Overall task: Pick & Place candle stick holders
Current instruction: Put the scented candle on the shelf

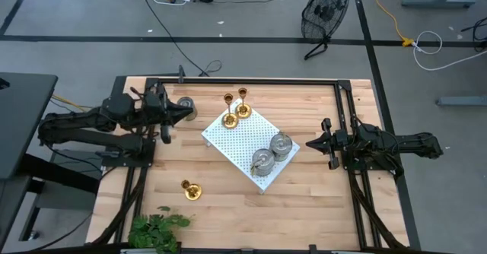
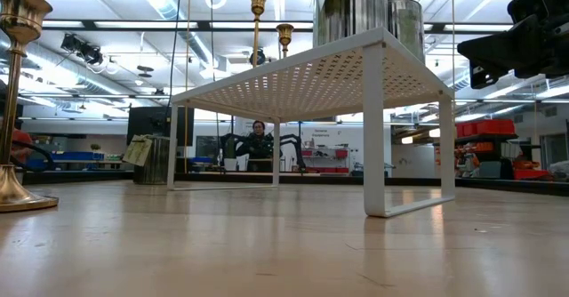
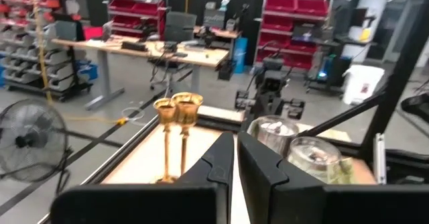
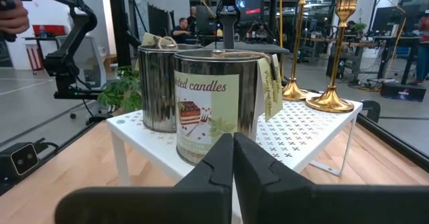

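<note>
A white perforated board [image 1: 245, 141] stands mid-table. On it are two brass candle stick holders [image 1: 229, 119] [image 1: 243, 109] and two silver-grey tins [image 1: 264, 161] [image 1: 281, 145]. A third tin [image 1: 185, 107] stands on the table at the far left, below the tip of my left gripper [image 1: 181, 114], which is shut with nothing between its fingers [image 3: 236, 163]. A third brass holder [image 1: 190, 190] stands on its round base near the front left. My right gripper [image 1: 310, 144] is shut and empty, level, to the right of the board, pointing at the tins [image 4: 208, 103]. My left gripper's shut fingertips are well above the third tin [image 1: 186, 111] and only overlap its near side in the high view. Its wrist view does not show that tin.
A green leafy plant [image 1: 156, 230] sits at the table's front left edge. Black frame rails [image 1: 342, 109] run along the table's far and right sides. In the low view the board stands on thin white legs [image 2: 373, 137], with the brass holder [image 2: 18, 110] at the left.
</note>
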### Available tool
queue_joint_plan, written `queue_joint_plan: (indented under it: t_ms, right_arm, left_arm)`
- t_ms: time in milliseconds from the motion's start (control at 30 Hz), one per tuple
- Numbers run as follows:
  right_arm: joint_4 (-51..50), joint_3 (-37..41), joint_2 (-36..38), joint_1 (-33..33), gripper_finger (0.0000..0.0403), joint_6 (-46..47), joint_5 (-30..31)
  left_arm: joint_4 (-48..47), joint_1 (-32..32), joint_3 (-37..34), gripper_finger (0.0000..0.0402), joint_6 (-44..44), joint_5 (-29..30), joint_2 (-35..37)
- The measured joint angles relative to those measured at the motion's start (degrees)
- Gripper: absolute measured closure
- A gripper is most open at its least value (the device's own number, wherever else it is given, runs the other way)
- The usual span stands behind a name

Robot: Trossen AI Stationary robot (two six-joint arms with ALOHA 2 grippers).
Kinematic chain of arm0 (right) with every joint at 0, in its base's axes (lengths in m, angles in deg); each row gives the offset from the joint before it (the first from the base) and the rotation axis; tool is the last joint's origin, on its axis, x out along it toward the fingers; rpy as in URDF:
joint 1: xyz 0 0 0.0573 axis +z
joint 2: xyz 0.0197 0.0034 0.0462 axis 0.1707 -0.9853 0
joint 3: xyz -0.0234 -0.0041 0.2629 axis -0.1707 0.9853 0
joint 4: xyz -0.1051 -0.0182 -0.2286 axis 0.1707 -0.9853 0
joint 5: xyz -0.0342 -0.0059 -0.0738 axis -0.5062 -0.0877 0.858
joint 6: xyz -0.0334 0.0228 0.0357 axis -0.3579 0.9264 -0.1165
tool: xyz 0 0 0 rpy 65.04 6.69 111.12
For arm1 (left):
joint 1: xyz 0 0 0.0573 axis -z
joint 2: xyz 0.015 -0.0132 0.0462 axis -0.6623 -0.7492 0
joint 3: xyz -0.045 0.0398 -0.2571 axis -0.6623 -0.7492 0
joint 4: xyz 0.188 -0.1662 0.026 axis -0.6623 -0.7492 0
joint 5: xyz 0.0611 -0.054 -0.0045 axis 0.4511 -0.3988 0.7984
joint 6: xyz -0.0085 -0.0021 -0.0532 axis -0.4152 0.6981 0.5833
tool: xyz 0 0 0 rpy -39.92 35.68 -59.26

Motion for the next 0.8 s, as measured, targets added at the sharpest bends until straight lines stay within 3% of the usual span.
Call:
queue_joint_plan:
  t_ms: [633,800]
  right_arm:
    - [0.02,0.00,0.00,0.02,0.0387,-0.02,0.00]
    - [0.02,0.00,0.00,0.01,0.0387,-0.02,0.00]
  left_arm:
    - [-5.03,-0.45,0.12,0.0376,-2.91,3.80,-0.78]
    - [-10.41,-3.23,4.67,0.0376,-2.65,2.03,-2.25]
